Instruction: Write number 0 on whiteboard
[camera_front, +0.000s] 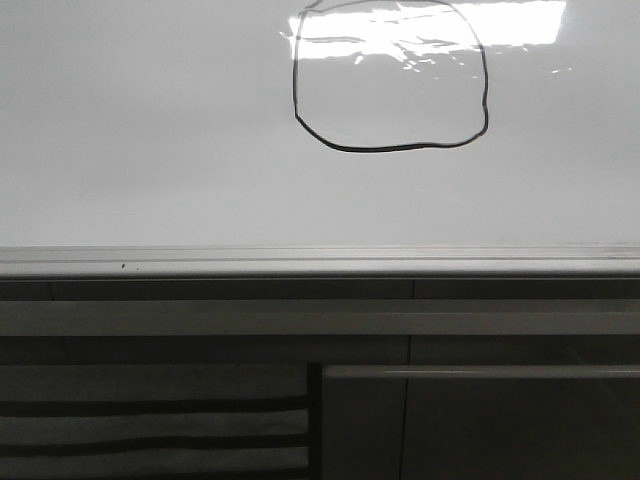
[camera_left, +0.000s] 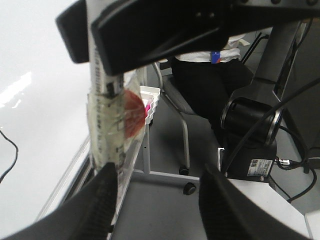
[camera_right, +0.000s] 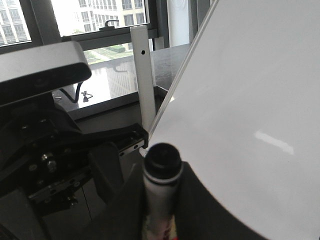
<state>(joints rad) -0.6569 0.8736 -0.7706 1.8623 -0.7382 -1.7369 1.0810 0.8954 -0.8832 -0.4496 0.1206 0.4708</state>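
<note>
On the whiteboard (camera_front: 150, 130), high and right of centre, the number 0 (camera_front: 390, 75) was closed, so the writing looked finished. The right gripper (camera_right: 160, 210) clenched a marker (camera_right: 161, 175); the left gripper (camera_left: 155, 200) was open and empty.

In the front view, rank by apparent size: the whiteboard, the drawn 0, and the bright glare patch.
1. whiteboard, filling the upper half of the view.
2. number 0, a closed black loop at upper right.
3. glare patch, which overlaps the loop's top; it looks smaller, but its edges are ragged, so this is less sure.
</note>
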